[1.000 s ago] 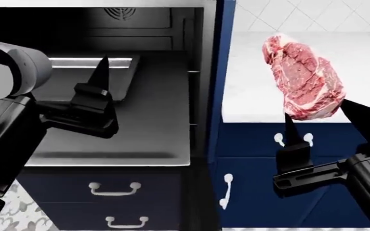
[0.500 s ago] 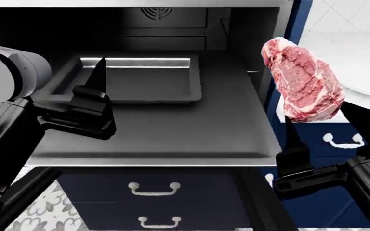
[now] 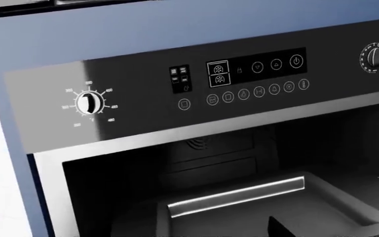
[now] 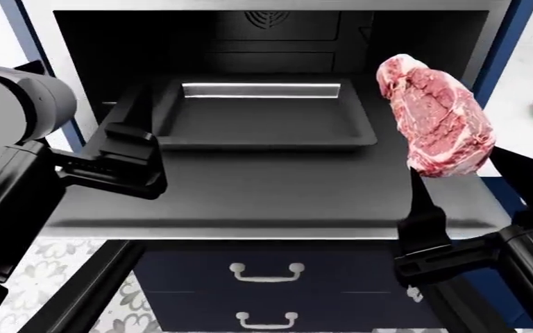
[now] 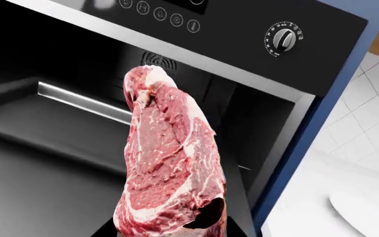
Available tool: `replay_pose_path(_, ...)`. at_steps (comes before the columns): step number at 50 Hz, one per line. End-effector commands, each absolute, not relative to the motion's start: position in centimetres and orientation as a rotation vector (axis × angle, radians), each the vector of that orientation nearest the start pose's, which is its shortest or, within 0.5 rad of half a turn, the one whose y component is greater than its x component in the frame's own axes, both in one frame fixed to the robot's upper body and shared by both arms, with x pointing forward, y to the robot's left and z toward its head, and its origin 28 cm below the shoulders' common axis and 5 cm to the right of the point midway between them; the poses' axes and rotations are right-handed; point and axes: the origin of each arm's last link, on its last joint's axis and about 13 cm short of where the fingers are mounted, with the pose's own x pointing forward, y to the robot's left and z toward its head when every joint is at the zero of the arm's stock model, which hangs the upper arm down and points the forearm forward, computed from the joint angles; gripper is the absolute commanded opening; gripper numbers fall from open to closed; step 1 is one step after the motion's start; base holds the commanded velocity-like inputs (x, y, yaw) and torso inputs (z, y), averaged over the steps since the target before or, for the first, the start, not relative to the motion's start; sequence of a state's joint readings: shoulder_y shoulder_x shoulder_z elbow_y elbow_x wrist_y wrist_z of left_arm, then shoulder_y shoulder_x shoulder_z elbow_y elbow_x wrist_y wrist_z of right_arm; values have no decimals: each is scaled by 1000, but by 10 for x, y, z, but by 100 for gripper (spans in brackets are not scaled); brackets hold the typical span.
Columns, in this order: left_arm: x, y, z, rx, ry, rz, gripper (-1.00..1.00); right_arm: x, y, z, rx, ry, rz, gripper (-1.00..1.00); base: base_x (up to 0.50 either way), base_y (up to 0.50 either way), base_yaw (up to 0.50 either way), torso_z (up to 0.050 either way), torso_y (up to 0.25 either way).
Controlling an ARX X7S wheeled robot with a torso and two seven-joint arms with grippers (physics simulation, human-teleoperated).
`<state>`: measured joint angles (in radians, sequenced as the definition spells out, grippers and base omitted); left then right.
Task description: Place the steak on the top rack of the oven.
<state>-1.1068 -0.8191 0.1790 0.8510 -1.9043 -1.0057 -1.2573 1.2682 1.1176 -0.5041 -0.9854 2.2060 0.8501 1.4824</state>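
The right hand, clamped on the steak's lower end, held it upright beside the oven's pulled-out top rack. A clean placement meant carrying it leftward, then lowering flat (left hand's opening unclear).

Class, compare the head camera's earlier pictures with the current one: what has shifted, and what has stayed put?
The view has swung so the oven, its open door and the top rack slid from the left to the middle; the white counter has nearly left the picture at the right. The right tool still holds the steak upright in the same spot; the left tool remains empty.
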Motion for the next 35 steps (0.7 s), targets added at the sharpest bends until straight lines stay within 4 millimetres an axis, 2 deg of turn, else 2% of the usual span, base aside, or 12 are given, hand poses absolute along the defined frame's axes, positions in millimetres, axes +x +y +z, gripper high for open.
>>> replay_pose_path(1,161,225,296,135,-203,-153,100,128,-127,290,-318,0,76,-100,0,0,0,0,0)
replay_pose_path(9,164,225,294,137,-198,-157,100,161,-131,310,-280,92,159,-100,0,0,0,0,0)
replay_pose_path(12,166,225,293,137,-195,-157,100,178,-132,318,-300,141,160,-100,0,0,0,0,0)
replay_pose_path(20,168,228,290,134,-190,-151,100,204,-132,332,-365,261,180,-100,0,0,0,0,0)
replay_pose_path(35,167,227,295,141,-199,-156,100,231,-132,342,-421,382,231,-100,0,0,0,0,0)
